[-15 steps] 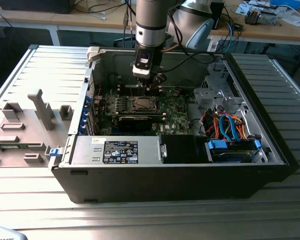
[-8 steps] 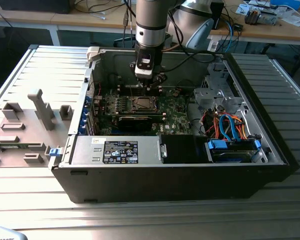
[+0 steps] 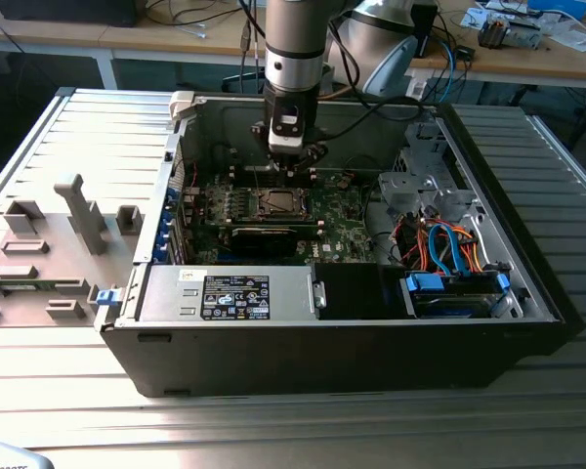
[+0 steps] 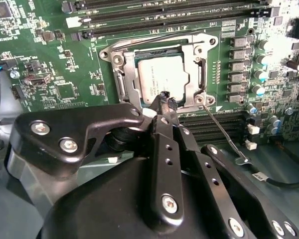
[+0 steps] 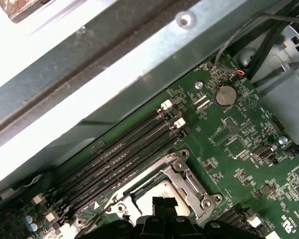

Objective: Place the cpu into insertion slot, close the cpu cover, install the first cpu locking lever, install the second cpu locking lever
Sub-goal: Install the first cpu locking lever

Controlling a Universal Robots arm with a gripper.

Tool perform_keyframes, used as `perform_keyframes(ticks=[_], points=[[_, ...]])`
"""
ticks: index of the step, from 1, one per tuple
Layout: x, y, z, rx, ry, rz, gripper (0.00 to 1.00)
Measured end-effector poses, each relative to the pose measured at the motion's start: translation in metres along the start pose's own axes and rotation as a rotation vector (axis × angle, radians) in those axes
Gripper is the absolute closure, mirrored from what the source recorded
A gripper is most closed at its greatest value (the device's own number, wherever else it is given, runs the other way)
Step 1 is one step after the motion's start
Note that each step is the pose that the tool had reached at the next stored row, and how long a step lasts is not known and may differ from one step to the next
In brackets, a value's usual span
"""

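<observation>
The cpu (image 4: 162,74) is seated in the insertion slot (image 4: 120,79), with the cpu cover (image 4: 199,74) lowered over it. The gripper (image 4: 165,102) is closed empty at the cover's edge, judged to be pressing it flat.

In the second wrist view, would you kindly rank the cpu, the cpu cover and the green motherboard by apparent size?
Largest to smallest:
1. green motherboard
2. cpu cover, framing the chip
3. cpu, inside the cover's window, partly hidden by the gripper
</observation>
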State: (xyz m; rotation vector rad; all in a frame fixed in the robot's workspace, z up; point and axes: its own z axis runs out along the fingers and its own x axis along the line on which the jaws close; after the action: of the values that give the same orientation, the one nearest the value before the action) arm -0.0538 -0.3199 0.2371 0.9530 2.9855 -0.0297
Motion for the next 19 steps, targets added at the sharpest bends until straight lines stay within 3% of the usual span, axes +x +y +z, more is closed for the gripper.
perform_keyframes(ticks=[19], points=[[0.0, 0.0, 0.0, -0.0017, -0.002, -0.134, 0.89]])
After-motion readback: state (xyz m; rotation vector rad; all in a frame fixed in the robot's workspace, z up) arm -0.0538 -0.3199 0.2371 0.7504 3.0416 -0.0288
